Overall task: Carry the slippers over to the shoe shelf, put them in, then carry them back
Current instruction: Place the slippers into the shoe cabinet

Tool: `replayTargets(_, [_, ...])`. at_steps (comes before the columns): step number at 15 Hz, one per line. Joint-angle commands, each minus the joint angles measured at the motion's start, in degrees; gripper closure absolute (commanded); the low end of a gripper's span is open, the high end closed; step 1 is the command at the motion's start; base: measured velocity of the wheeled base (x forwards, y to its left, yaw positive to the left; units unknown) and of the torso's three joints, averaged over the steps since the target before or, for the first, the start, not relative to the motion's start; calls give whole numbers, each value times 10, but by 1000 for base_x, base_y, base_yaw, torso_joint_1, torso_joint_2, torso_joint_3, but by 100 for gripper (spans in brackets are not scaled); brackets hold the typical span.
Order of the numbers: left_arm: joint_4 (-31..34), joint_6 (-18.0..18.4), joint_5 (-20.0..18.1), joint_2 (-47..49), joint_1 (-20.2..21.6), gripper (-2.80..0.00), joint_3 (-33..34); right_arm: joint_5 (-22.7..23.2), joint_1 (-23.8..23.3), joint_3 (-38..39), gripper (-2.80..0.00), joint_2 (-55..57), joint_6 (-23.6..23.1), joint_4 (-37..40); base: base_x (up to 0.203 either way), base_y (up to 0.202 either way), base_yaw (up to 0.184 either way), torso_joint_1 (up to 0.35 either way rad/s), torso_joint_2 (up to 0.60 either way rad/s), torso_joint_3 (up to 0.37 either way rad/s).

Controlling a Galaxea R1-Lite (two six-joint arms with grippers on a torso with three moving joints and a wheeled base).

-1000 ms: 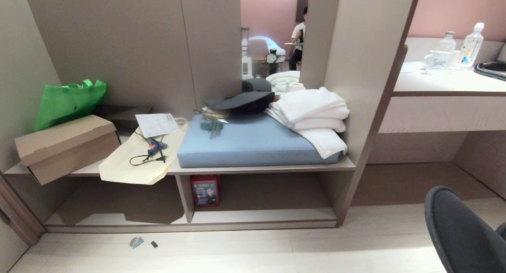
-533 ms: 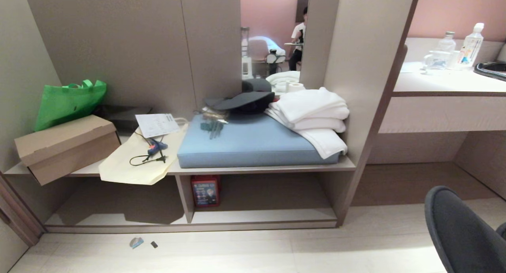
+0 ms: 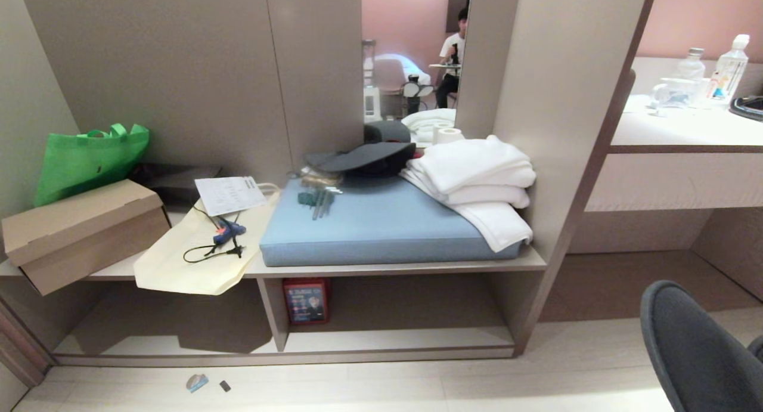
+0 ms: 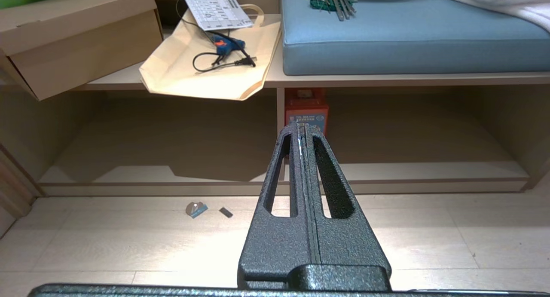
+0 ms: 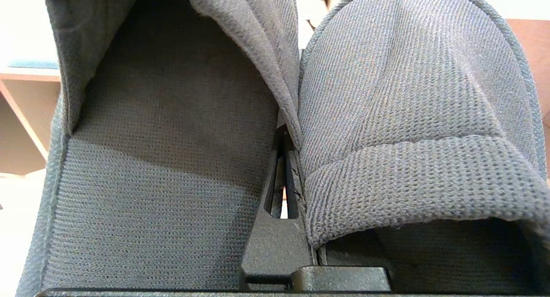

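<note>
Shelf [image 3: 393, 339] dead ahead, low cubby under blue cushion [image 3: 381, 227]. Carry step, looks like. Slippers [image 5: 399, 129] pinched together in right gripper [image 5: 285, 159], jaws clamped. Left gripper [image 4: 302, 131] closed, empty. Next: get low, reach slippers into cubby.

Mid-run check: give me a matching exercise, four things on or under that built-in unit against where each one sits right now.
Things:
1. brown cardboard shoebox
2. folded white towels
3. small red printed box
4. blue glue gun with black cord

Places:
A. on the cream fabric tote bag
B. in the low open cubby, beside the upright divider
C. far left of the upper board, overhanging its edge
D. at the right end of the blue seat cushion

Pairs: 1-C, 2-D, 3-B, 4-A
</note>
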Motion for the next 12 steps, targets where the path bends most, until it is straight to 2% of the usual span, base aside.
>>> replayTargets(1, [0, 0, 0, 0, 0, 0, 0, 0, 0, 0, 0, 1, 0, 0, 0, 0, 0, 0, 0, 0])
replayTargets(4, [0, -2, 0, 0, 0, 0, 0, 0, 0, 0, 0, 1, 1, 0, 0, 0, 0, -2, 1, -65])
replayTargets(12, [0, -2, 0, 0, 0, 0, 0, 0, 0, 0, 0, 1, 1, 0, 0, 0, 0, 2, 1, -198])
